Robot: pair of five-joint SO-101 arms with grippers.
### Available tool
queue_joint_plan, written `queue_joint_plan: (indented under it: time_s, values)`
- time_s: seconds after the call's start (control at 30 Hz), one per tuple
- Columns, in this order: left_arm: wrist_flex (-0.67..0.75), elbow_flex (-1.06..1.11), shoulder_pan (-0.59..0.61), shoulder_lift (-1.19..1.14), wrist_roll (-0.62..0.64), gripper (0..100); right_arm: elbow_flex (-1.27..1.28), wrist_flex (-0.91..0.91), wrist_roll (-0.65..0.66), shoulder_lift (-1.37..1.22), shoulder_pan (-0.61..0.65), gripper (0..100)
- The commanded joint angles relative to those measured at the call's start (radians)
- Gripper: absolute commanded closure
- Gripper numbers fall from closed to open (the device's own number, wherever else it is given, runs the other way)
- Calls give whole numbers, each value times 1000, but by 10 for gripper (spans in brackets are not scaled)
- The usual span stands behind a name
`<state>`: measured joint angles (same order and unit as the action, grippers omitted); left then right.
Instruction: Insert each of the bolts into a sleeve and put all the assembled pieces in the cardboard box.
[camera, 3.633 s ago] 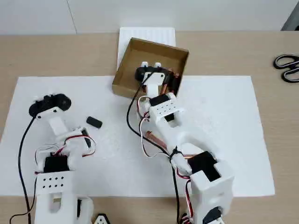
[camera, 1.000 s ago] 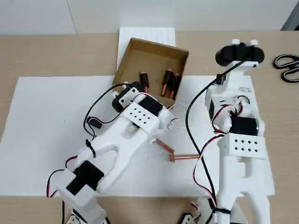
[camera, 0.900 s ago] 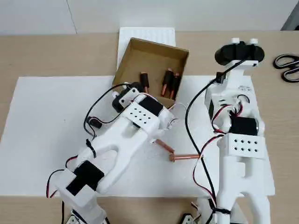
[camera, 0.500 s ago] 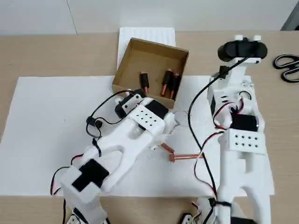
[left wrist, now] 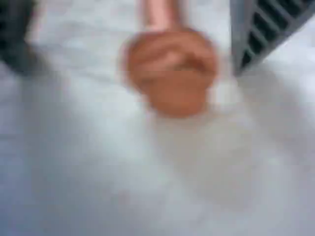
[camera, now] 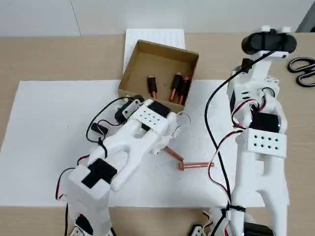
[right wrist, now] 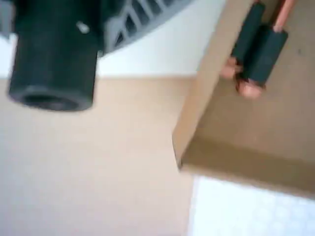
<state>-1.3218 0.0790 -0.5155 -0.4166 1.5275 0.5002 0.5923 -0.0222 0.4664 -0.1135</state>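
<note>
Hovering low over the white paper (camera: 49,123), the left gripper (camera: 160,146) spreads its fingers wide on either side of a copper bolt (left wrist: 170,69) lying there, clear of its shaft. The right gripper (right wrist: 83,44), raised beside the cardboard box (camera: 133,69), pinches a black sleeve (right wrist: 51,64). Assembled pieces (camera: 177,87) lie inside the box, and a second bolt (camera: 195,166) rests on the paper.

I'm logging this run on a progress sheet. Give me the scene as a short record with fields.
box: three sleeved bolts inside
loose bolts: two on the white sheet, beside the left arm
left gripper: open, low around one bolt
right gripper: shut on a sleeve, above the table beside the box
scissors: at the table's right edge
</note>
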Motion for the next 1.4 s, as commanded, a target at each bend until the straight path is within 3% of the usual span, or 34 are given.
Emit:
queue_joint_plan:
  time_s: [0.0, 0.27, 0.37, 0.7, 0.83, 0.93, 1.17, 1.37]
  values:
    - [8, -1, 58, -14, 6, 996, -61, -25, 8, 4, -4, 995]
    - [2, -19, 75, -11, -21, 994, -61, -22, 8, 4, -2, 995]
    - [-71, -101, 103, -11, -71, 994, -60, -19, 6, 4, -2, 995]
    - [-420, -862, 229, -12, -445, 994, -60, -1, 0, 15, -4, 995]
    - [-431, -1107, 313, -11, -517, 994, -63, 44, -2, 18, 10, 995]
    - [-425, -1290, 345, -11, -681, 994, -63, 44, -3, 90, 19, 995]
    - [-431, -1581, 338, -11, -908, 994, 26, 50, -137, 398, 211, 995]
    - [-436, -1636, 209, -11, -1045, 994, 229, -36, -150, 552, 486, 994]
